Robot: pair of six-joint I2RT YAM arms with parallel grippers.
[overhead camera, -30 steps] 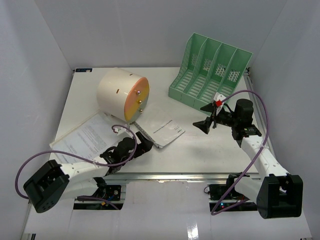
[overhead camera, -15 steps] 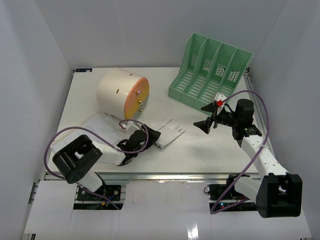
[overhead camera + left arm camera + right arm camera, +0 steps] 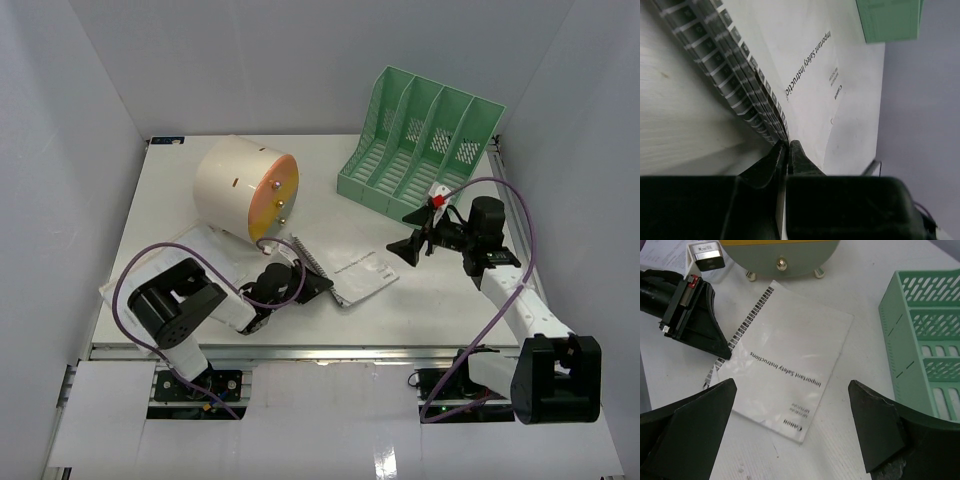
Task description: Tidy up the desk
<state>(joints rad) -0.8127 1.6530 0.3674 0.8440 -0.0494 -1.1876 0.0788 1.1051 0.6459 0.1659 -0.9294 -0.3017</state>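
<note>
On the white desk [image 3: 420,310] lies a white instruction booklet [image 3: 366,274] with a black-striped edge. My left gripper [image 3: 308,285] lies low on the desk and is shut on that striped edge. In the left wrist view the jaws [image 3: 787,146] pinch the thin booklet [image 3: 805,70] between them. My right gripper [image 3: 412,238] hangs open above the desk, right of the booklet. The right wrist view looks down between its spread fingers [image 3: 792,390] at the booklet [image 3: 790,360] and the left gripper [image 3: 695,315].
A cream cylindrical drawer box [image 3: 245,187] lies on its side at the back left. A mint-green file rack [image 3: 420,140] stands at the back right. Loose printed sheets [image 3: 165,262] lie under the left arm. White walls enclose the desk.
My left gripper has gone from open to shut on the booklet's striped edge, and its arm has swung in. The booklet has slid to the right. The right arm has barely moved.
</note>
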